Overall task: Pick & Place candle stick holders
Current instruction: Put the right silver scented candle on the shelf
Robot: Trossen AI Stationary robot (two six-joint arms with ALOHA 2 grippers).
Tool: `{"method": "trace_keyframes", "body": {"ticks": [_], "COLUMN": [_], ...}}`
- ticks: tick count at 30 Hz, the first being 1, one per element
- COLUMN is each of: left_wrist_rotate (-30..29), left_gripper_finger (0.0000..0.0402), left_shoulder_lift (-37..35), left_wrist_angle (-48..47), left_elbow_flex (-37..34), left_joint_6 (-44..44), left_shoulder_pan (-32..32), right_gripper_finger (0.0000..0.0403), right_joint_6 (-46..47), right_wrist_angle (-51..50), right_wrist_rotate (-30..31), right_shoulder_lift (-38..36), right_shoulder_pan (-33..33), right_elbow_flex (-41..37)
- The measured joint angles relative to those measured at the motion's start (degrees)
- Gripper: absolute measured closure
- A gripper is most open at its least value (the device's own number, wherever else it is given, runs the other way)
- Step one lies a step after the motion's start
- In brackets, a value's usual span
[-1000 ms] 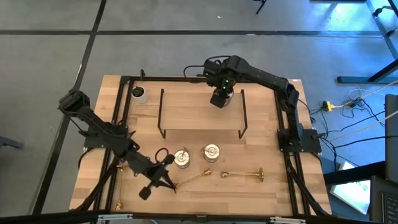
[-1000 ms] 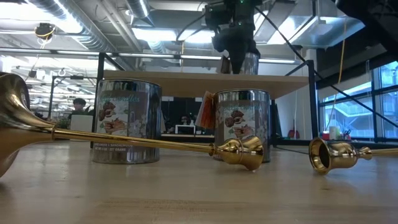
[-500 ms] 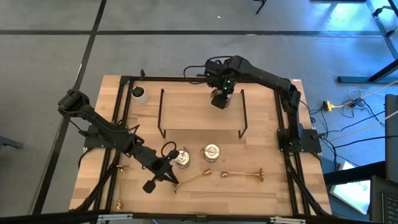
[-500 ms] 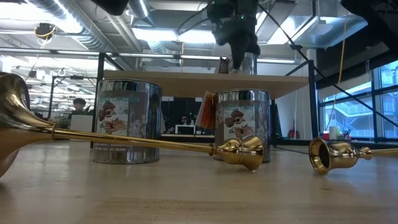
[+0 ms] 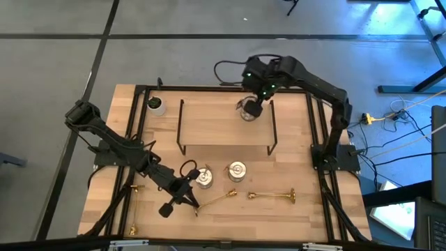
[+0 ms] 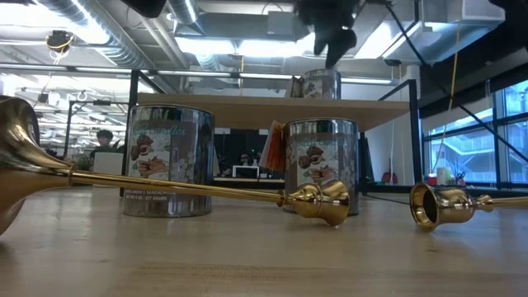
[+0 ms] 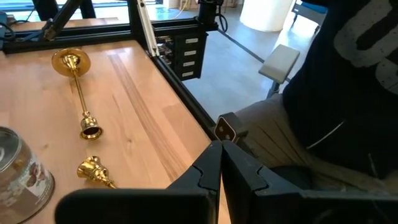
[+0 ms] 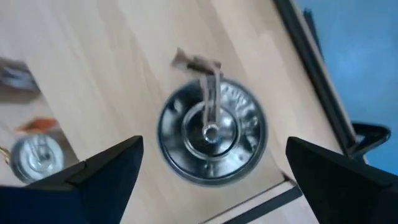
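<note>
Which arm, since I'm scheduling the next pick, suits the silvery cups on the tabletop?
Left. The left end effector, shut, is beside the nearer tabletop cup; the right end effector hangs open over the cup on the rack.

Your left arm (image 5: 118, 150): matte black, slim jointed links, black cable along them. Left gripper (image 7: 221, 163): two flat black fingers (image 7: 239, 167) with stepped inner edges on a broad black crossbar. Your right arm (image 5: 313, 87): same black build, looped black cable and green indicator lights at the wrist. Right gripper (image 8: 211, 168): two wide, blunt black fingers (image 8: 109, 171).
</note>
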Motion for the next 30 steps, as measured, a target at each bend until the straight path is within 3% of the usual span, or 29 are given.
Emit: {"method": "trace_keyframes", "body": {"ticks": [10,14,19,22,27,30], "left_wrist_rotate": [-0.04,-0.07,-0.02,-0.02,0.57,0.88], "left_gripper_finger": [0.0396,0.0396,0.0396,0.0396,0.0396,0.0396], "left_shoulder_lift": [0.0,0.0,0.0,0.0,0.0,0.0], "left_wrist_angle": [0.08,0.28,0.31,0.31,0.26,0.23], "left_elbow_flex": [0.0,0.0,0.0,0.0,0.0,0.0], "left_joint_6": [0.44,0.44,0.44,0.43,0.43,0.44], "left_shoulder_pan": [0.11,0.11,0.11,0.11,0.11,0.11], "right_gripper_finger": [0.0007,0.0033,0.013,0.0222,0.0376,0.0395], "right_joint_6": [-1.02,-0.71,-1.73,-1.68,-2.16,-1.54], "right_wrist_angle": [19.54,23.85,19.98,19.84,22.69,21.6], "right_wrist_rotate": [0.44,-2.29,-0.54,2.37,1.86,1.37], "right_shoulder_lift": [-4.5,-3.29,0.14,1.51,1.98,2.52], "right_shoulder_pan": [-0.03,-0.09,-0.38,-0.88,-1.73,-2.54], "right_elbow_flex": [0.07,0.11,0.07,0.07,0.04,0.07]}}
